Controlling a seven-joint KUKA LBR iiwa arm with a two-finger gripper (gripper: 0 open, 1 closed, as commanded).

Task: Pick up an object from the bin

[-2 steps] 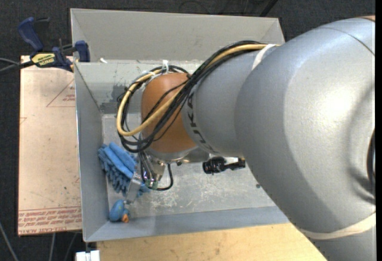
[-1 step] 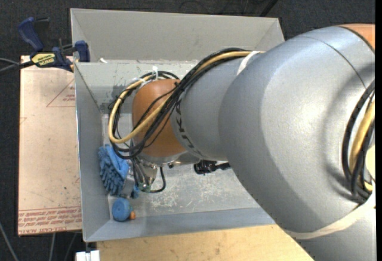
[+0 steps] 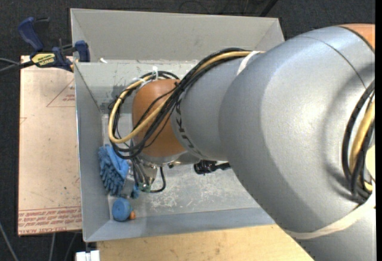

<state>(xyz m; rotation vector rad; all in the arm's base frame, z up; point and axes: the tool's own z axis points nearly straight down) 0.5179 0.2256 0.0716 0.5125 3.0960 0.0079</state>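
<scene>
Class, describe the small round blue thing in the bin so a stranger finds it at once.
Find the grey metal bin, then its lower left corner in the camera view. Just below the blue bristly thing lies a small blue lump. It alone is round and smooth, with an orange speck beside it.

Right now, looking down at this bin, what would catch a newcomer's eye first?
A huge grey arm sweeps in from the right, its orange wrist cover low over the left half of the bin. By the left wall lies a blue bristly thing, with a small round blue thing in the near left corner.
</scene>
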